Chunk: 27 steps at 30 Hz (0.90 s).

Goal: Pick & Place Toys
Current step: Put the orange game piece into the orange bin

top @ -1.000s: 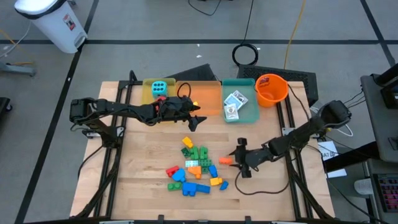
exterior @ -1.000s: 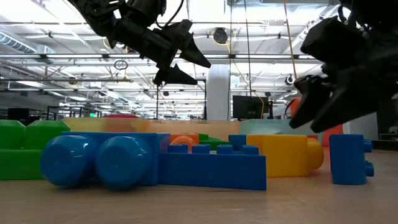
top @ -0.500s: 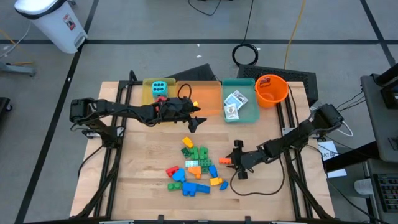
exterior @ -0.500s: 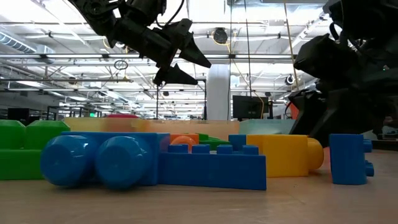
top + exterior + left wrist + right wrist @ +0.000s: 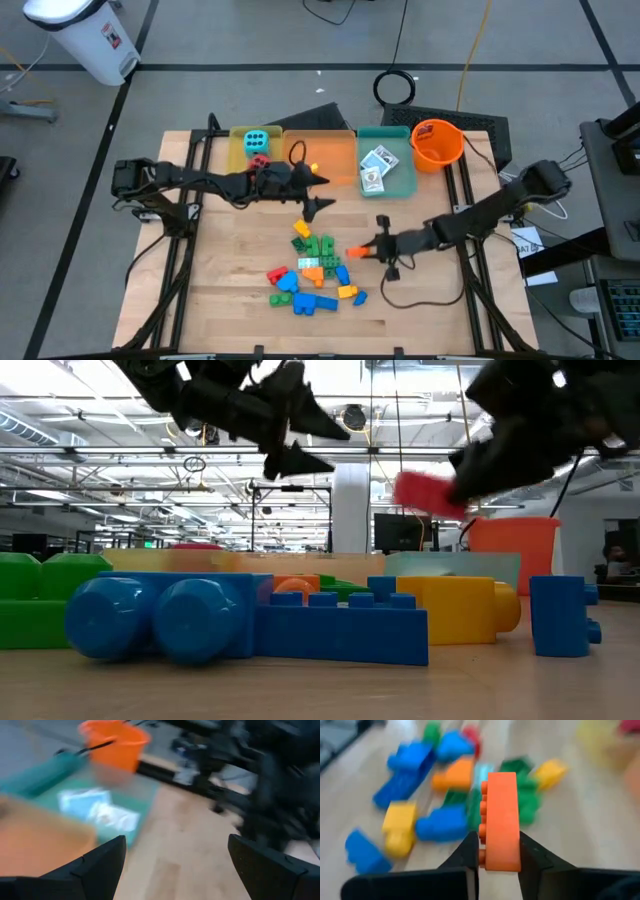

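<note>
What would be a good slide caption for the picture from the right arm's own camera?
Right tool shut on an orange brick, lifted above a blurred pile of coloured bricks on the table.

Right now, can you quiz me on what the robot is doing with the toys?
1. True or false: the right end effector holds an orange brick.
2. Which tray holds the card packs: A yellow, B orange, C teal?
3. Is the held brick resting on the table or lifted off it?

Key:
1. True; the fingers pinch it on both sides.
2. C, the teal tray.
3. Lifted; the low view shows it in the air above the brick pile.
</note>
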Motion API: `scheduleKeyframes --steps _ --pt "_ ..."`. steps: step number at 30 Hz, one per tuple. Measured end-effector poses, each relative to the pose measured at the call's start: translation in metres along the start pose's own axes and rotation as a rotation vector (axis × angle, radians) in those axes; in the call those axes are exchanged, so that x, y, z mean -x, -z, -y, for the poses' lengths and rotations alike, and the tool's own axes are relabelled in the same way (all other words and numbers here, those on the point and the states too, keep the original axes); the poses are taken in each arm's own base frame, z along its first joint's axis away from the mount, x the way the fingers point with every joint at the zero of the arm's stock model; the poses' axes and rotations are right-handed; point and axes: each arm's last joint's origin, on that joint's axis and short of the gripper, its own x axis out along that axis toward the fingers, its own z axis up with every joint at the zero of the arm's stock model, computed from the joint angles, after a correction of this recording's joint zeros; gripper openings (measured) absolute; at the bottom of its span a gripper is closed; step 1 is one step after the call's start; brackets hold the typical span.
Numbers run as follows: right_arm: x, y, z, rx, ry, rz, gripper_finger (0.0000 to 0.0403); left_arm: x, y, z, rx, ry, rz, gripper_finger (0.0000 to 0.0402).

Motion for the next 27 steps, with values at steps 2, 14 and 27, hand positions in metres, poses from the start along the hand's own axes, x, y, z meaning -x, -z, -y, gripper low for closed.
scheduleKeyframes --steps 2,14,27 --pt "0.009 -0.01 0.011 -0.014 0.033 0.058 0.0049 0.0 0.0 0.013 -0.081 0.051 0.018 0.0353" --pt "0.018 -0.036 0.049 -0.037 0.078 0.283 0.0049 -0.013 0.021 0.061 -0.275 0.127 0.108 0.0353" --pt "-0.003 -0.031 0.051 0.011 0.097 0.306 0.0054 -0.017 0.022 0.05 -0.221 0.097 0.089 0.0314"
